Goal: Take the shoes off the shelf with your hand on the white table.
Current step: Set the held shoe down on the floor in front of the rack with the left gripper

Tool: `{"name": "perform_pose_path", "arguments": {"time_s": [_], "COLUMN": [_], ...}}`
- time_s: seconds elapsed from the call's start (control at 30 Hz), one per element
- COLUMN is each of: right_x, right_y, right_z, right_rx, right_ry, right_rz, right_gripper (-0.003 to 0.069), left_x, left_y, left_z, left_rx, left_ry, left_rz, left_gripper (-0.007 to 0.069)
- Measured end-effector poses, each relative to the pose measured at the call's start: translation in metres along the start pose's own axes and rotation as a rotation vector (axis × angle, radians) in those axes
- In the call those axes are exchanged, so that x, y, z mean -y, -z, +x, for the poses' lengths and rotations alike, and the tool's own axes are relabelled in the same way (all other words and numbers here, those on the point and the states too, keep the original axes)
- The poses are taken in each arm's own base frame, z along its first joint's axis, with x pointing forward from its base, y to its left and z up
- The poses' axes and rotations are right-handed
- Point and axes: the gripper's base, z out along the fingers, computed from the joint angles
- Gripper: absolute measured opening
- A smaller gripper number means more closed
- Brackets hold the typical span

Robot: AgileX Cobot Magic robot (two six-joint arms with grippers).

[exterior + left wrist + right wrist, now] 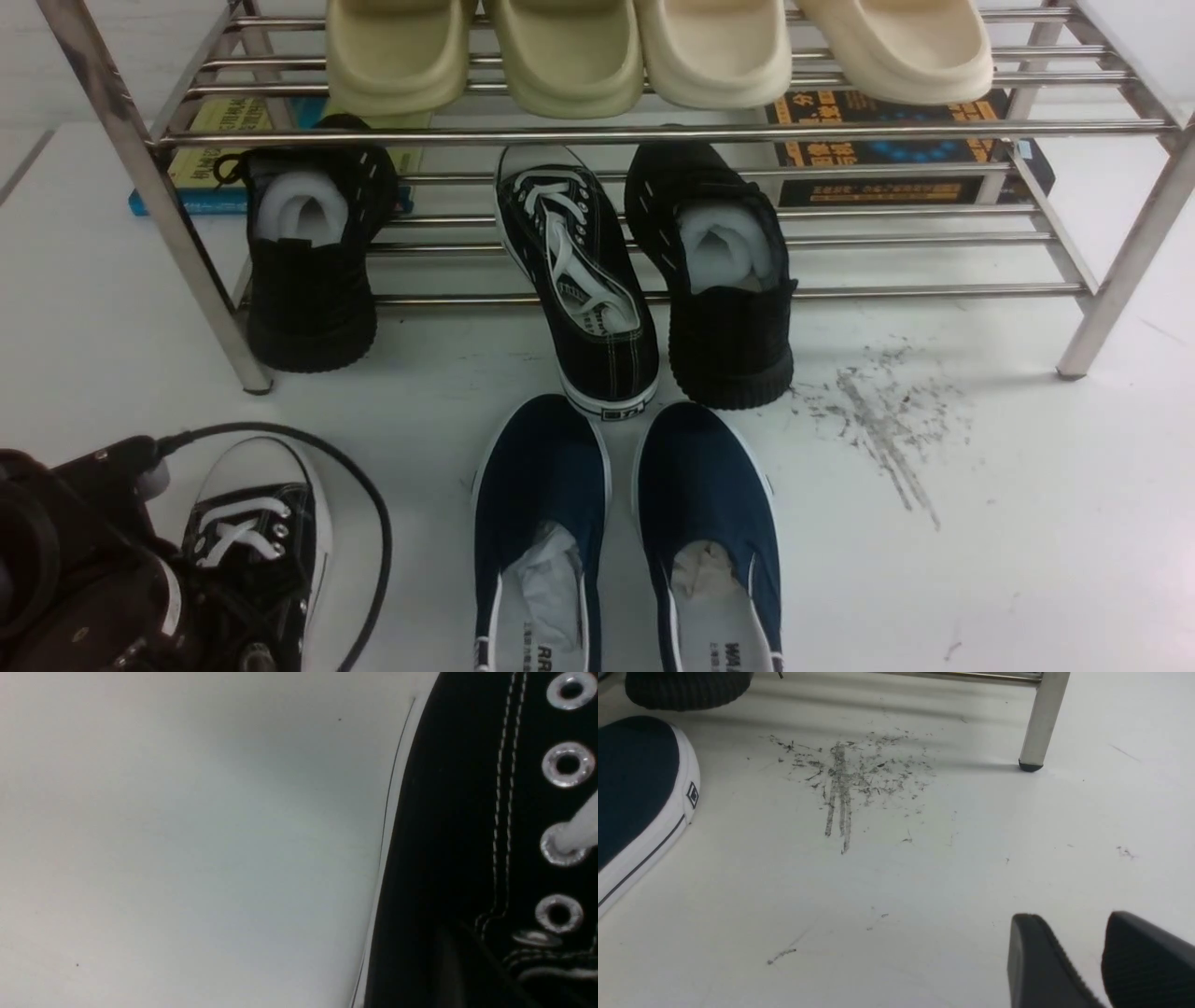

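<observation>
White counter (980, 560) spreads before you. Your left tool (219, 621) sits over one sneaker (266, 523) lying on it; I cannot tell its grip. The other sneaker (583, 280) rests toe-up on the shelf (653, 135), on its lower rods. Your right tool (1097, 963) hangs released, empty.

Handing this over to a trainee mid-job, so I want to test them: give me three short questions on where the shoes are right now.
1. True or false: the shelf holds no lace-up sneaker.
2. The top tier holds: A) boots B) sandals C) towels.
3. Which arm is over the sneaker on the table?
Key: 1 false, a sneaker sits on the lower tier. 2 B. 3 the left arm; that shoe lies on the white table.
</observation>
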Motion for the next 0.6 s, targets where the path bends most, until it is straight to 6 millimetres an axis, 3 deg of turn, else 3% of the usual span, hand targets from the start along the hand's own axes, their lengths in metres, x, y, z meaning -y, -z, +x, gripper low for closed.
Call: {"name": "perform_pose_path", "arguments": {"time_s": [0.4, 0.6], "right_x": [0.0, 0.0], "right_y": [0.0, 0.0], "right_z": [0.0, 0.0], "right_rx": [0.0, 0.0], "right_ry": [0.0, 0.0], "right_rz": [0.0, 0.0], "right_gripper": [0.0237, 0.0237], "left_x": [0.004, 0.031], "left_y": [0.001, 0.014], "left_z": [0.0, 0.0], "left_rx": [-0.017, -0.036], "left_ry": [-0.112, -0.222], "left_rz": [0.024, 0.149], "left_gripper": [0.0025, 0.0025]}}
